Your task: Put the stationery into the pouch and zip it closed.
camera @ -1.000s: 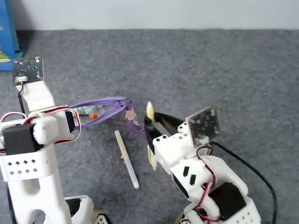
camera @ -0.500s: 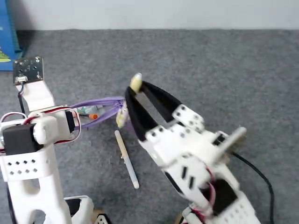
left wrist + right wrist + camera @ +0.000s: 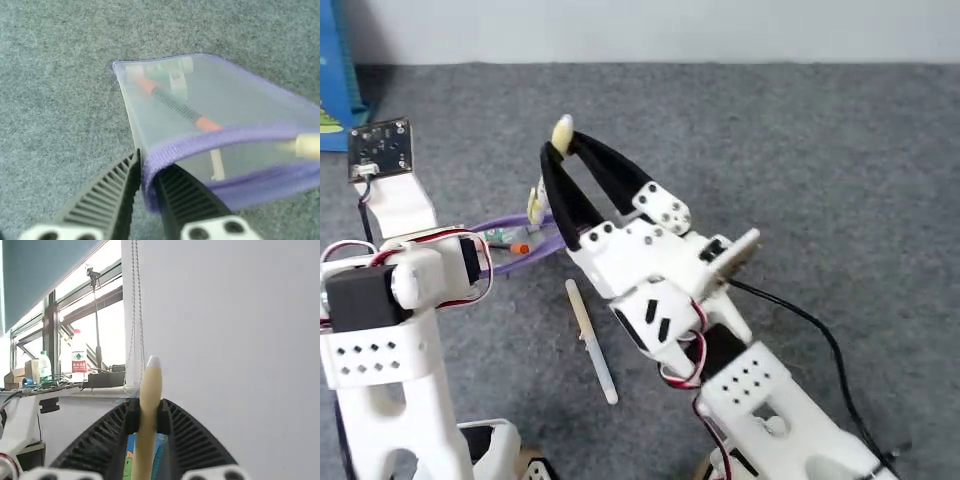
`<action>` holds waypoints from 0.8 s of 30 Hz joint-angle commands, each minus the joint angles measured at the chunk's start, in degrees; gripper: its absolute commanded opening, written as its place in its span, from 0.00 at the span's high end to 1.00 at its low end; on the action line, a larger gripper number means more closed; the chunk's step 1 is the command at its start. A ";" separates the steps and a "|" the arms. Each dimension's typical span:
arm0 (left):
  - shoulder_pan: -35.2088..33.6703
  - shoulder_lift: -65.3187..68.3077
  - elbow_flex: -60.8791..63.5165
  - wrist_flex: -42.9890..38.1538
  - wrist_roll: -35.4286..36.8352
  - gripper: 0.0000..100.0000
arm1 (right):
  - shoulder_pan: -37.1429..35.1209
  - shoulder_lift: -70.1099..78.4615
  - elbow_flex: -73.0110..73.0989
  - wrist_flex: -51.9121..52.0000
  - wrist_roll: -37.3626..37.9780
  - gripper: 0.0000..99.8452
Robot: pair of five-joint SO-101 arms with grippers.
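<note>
Pouch: the translucent pouch [image 3: 220, 100] with purple zip edging lies on the grey mat [image 3: 800, 150]. One end of its open mouth is lifted, so that an opening is offered for loading.
Contents: an orange-ended pen [image 3: 176, 103] is seen through the wall, already lodged inside with a small white item.
Left gripper: the left gripper [image 3: 147, 167] is clamped on the purple edge of the pouch, judged to be there to steady it and hold the mouth apart.
Cream pen: the cream pen [image 3: 149, 390] is gripped near its tip end and carried above the pouch, its tip toward the wall.
Right gripper: the right gripper [image 3: 147, 412] is clenched on the cream pen, high over the pouch mouth in the high view [image 3: 556, 152].
White pen: a white pen [image 3: 590, 340] is left on the mat just beside the pouch, not yet loaded.
Step in hand: insertion of the cream pen is judged to be under way, and the zip is not yet closed.
Risk: the pen may catch on the zip edge unless it is tilted down along the opening.
</note>
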State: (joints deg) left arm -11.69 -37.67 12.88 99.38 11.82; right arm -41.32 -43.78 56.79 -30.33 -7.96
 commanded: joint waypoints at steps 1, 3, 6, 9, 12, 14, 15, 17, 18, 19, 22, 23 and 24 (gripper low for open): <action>-0.44 -0.18 -0.13 1.05 0.26 0.99 | -0.40 5.05 1.05 -1.54 1.14 0.99; -0.35 -0.18 -0.13 1.05 0.26 0.99 | -0.92 6.81 3.16 -1.63 4.04 0.99; -0.26 -0.18 -0.13 1.05 0.26 0.99 | -3.47 6.55 6.68 -1.54 7.74 0.90; -0.35 -0.18 -0.13 1.05 0.26 0.99 | -5.49 4.97 8.88 -1.45 8.88 0.85; -0.53 -0.18 -0.13 1.05 0.26 0.99 | -5.93 2.59 10.64 -0.40 9.32 0.84; -0.53 -0.18 -0.13 1.05 0.26 0.99 | -5.93 -0.40 11.25 3.12 9.41 0.84; -0.53 -0.18 -0.13 1.05 0.26 0.99 | -5.93 -2.42 11.25 5.32 9.32 0.82; -0.53 -0.18 -0.13 1.05 0.26 0.99 | -5.93 -7.25 11.25 10.33 9.23 0.80; -0.53 -0.18 -0.13 1.05 0.26 0.99 | -5.93 -9.98 11.25 12.62 9.14 0.80; -0.53 -0.18 -0.13 1.05 0.26 0.99 | -5.93 -12.79 11.16 14.99 9.14 0.80; -0.44 -0.18 -0.13 1.05 0.26 0.99 | -5.85 -20.62 10.81 22.11 6.86 0.82; -0.44 -0.18 -0.13 1.05 0.26 0.99 | -5.58 -23.08 10.81 24.13 6.33 0.82; -0.44 -0.18 -0.13 1.05 0.26 0.99 | -5.49 -25.54 10.81 26.33 6.07 0.83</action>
State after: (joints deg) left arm -11.69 -37.67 12.97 99.38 11.82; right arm -47.03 -61.80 68.66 -9.23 -0.40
